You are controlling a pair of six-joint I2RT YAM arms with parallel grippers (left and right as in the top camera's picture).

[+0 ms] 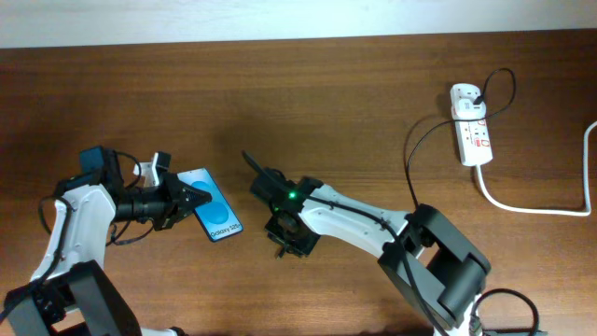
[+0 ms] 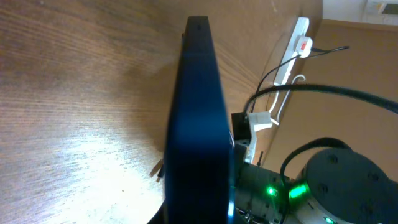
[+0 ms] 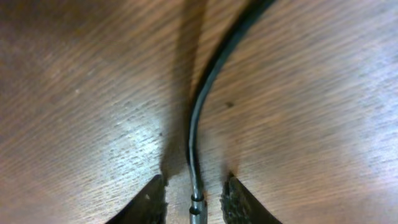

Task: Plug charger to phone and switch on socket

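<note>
The phone (image 1: pixel 216 217), its blue screen lit, is held angled above the wooden table at centre left. My left gripper (image 1: pixel 191 201) is shut on its left end. In the left wrist view the phone (image 2: pixel 199 124) shows edge-on as a dark slab. The charger's black cable (image 1: pixel 410 159) runs from its plug (image 1: pixel 469 93) in the white socket (image 1: pixel 473 135) at the far right and passes under my right arm. My right gripper (image 1: pixel 261 182) is open just right of the phone. In the right wrist view the cable (image 3: pixel 199 112) ends in a connector tip (image 3: pixel 196 210) lying between the open fingers (image 3: pixel 194 202), which do not touch it.
The socket's thick white cord (image 1: pixel 522 207) curves off to the right edge. The socket (image 2: pixel 292 56) with its red switch also shows far off in the left wrist view. The table's back edge meets a pale wall (image 1: pixel 280 19).
</note>
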